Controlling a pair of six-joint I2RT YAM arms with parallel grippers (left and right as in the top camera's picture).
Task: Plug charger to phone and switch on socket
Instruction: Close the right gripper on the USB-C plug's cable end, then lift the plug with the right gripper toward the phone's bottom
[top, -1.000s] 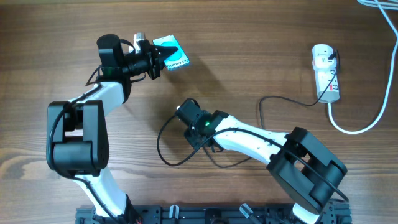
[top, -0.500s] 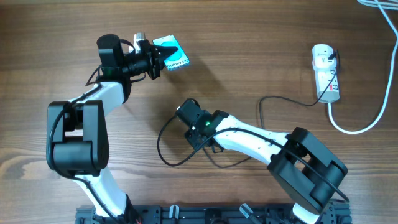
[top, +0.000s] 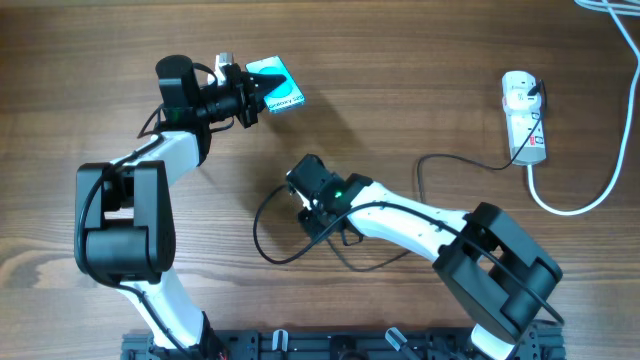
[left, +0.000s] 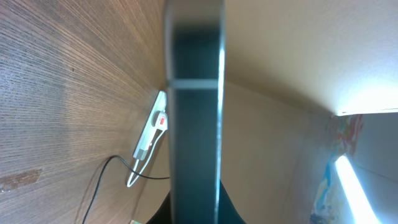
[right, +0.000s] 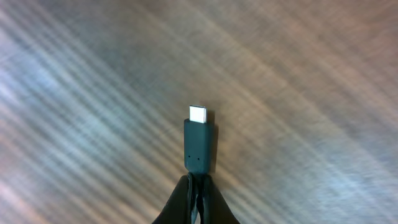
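A robot's left claw (top: 258, 97) is clamped shut on one end of the phone (top: 277, 85), holding it up in the upper left of the overhead frame, screen partly showing. Near the centre of the bench (top: 420, 60), the right claw (top: 318, 205) is pinched fully closed on the charger (top: 256, 225) just behind its tiny silver-tipped connector (right: 199, 146), which juts out past the fingertips. The black cable loops loosely under that arm and runs to the socket (top: 522, 115) at the far right edge, well apart from both arms. The likely trouble lies in the meeting: held only by its thin cord end, the connector could twist or slip in the pinch and miss the phone's port. A tilted phone would also turn it away, and the slack loop could snag under the arm.
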